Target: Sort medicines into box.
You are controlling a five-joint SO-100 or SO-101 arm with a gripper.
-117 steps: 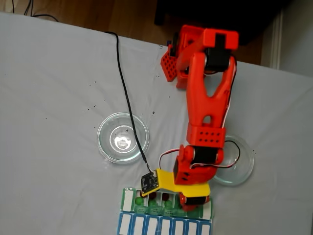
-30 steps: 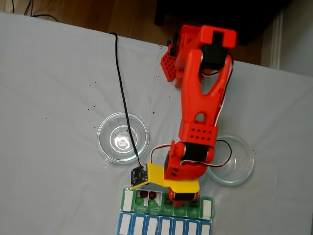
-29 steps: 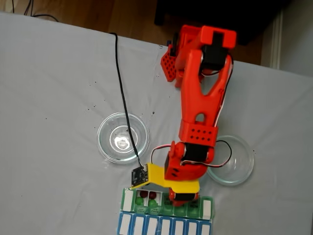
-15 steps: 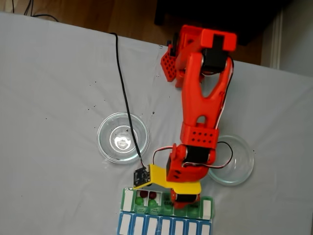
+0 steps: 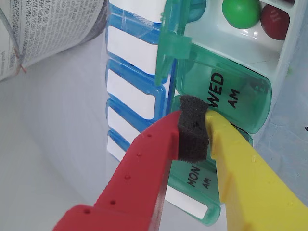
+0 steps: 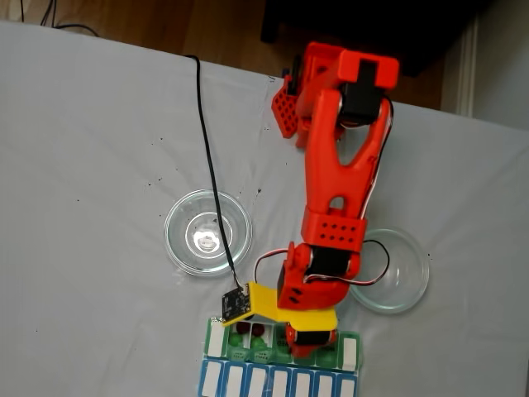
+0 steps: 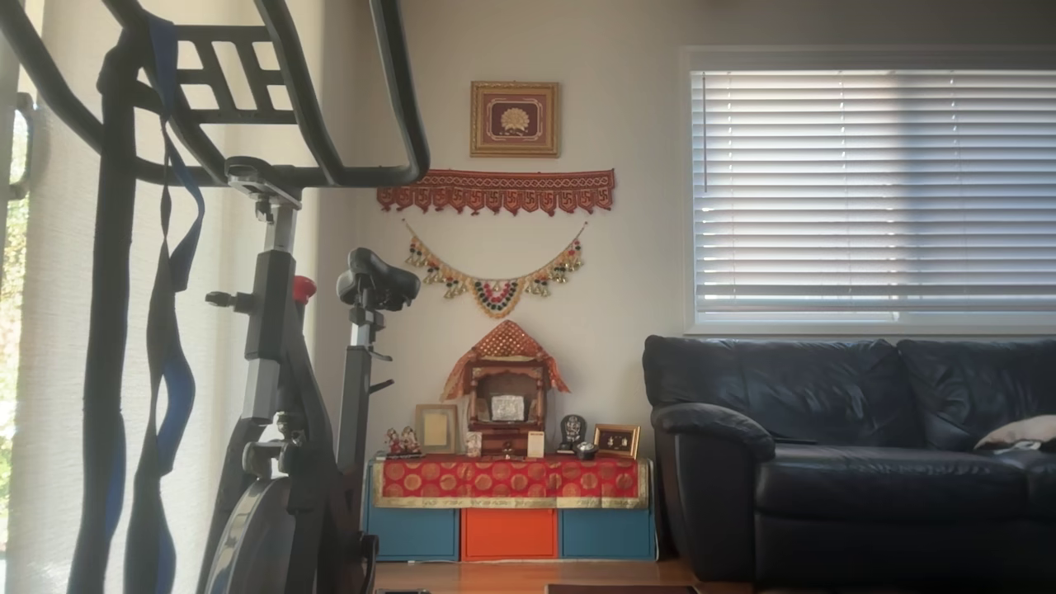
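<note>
In the wrist view the gripper (image 5: 193,126) has its red and yellow fingers pressed together on their black foam pad, right over the box (image 5: 226,91). The box's long side runs up the picture. Farther up, an open cup holds a green ball (image 5: 240,11) touching a red ball (image 5: 275,22).

In the fixed view the box (image 6: 350,351) lies left to right at the table's bottom edge.

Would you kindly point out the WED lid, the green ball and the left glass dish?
WED lid (image 5: 226,96): wrist view, lettered face.
Green ball (image 5: 240,12): wrist view, its top.
Left dish (image 6: 182,241): fixed view, lower-left rim.
</note>
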